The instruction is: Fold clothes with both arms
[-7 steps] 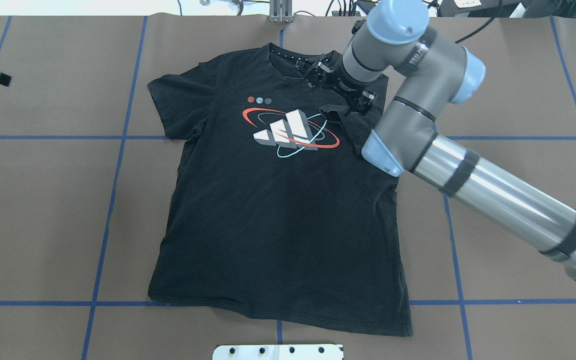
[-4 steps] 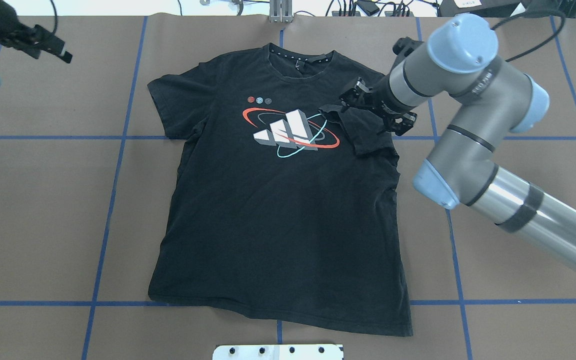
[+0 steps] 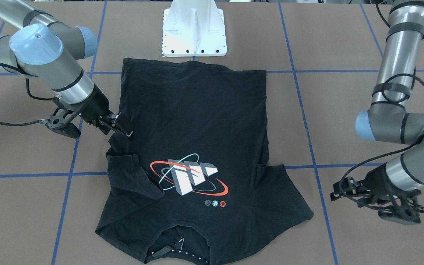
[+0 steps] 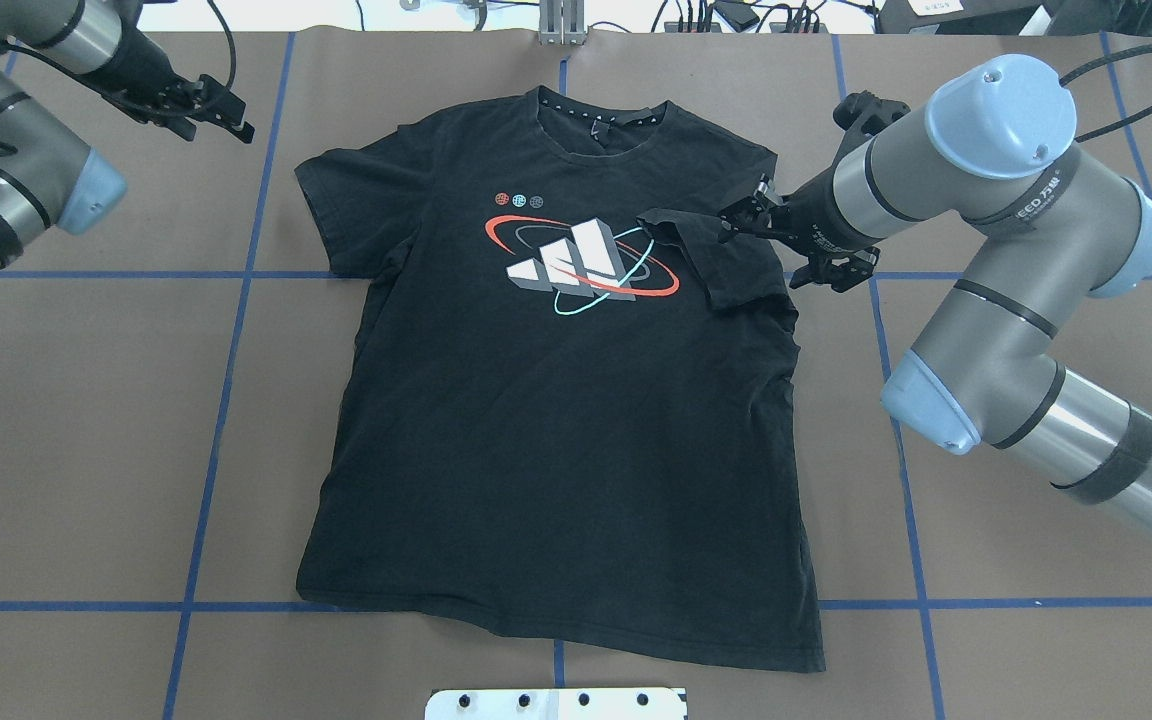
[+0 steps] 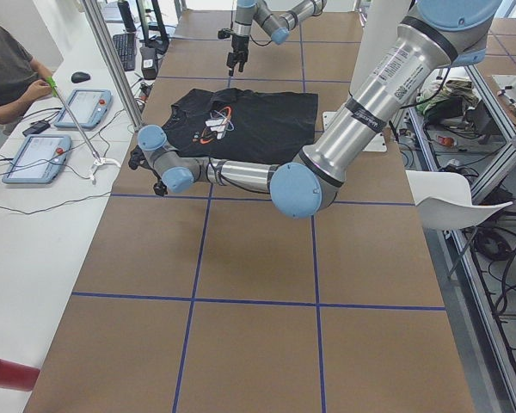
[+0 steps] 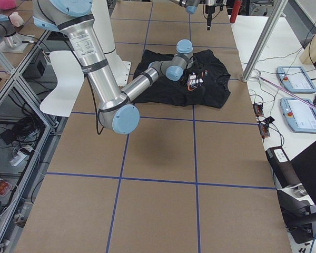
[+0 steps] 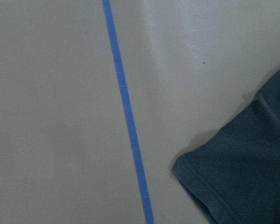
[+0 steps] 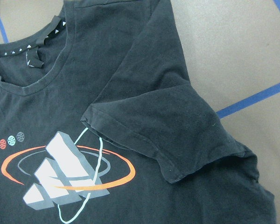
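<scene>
Upper left: left pincer (image 4: 236, 118), gap untellable, nearest the T-shirt (image 4: 556, 450) by its unfolded sleeve (image 4: 331, 215), down-right of it; right pincer (image 4: 741, 215), gap untellable, beside folded sleeve (image 4: 711, 262).

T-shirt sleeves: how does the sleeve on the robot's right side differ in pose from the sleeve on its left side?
The right sleeve is folded inward onto the chest, while the left sleeve is spread outward. The right sleeve lies on black cloth and its corner overlaps the teal oval of the print; the left sleeve lies only on the brown table, clear of the print. Both are short, black and hemmed.
</scene>
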`<state>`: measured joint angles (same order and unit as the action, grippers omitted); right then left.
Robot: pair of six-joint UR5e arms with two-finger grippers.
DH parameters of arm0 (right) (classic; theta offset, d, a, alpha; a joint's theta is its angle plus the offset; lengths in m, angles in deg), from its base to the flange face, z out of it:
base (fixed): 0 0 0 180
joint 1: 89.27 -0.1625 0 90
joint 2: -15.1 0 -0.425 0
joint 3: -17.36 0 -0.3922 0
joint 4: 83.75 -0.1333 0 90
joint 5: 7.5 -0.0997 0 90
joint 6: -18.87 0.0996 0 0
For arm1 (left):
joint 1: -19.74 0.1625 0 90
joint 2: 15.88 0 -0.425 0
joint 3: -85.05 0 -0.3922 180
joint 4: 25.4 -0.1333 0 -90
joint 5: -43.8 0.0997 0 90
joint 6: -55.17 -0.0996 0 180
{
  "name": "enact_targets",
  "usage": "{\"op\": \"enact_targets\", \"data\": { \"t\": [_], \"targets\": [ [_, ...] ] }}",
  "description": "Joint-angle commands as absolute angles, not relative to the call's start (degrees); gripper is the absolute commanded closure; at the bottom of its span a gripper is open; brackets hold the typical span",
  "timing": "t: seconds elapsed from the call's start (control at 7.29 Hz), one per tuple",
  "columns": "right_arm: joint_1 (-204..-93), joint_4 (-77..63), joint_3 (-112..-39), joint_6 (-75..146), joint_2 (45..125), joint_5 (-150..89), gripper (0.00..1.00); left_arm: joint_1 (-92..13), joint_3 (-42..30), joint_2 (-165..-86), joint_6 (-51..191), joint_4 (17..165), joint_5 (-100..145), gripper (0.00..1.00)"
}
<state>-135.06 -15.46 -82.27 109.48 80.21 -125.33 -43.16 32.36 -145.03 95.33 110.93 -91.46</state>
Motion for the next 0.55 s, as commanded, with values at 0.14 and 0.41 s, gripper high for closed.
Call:
{"op": "enact_targets", "data": {
  "t": [0.14, 0.41],
  "targets": [
    [-134.97, -15.46, -82.39, 109.48, 80.93, -124.75, 0.0, -40.39, 38.36, -147.88, 100.6, 118.38, -90.41, 0.19],
    [-134.97, -15.46, -82.39, 109.48, 81.02, -124.23, 0.0, -39.25, 42.5, -150.26, 103.22, 121.9, -88.84, 0.23]
  ]
}}
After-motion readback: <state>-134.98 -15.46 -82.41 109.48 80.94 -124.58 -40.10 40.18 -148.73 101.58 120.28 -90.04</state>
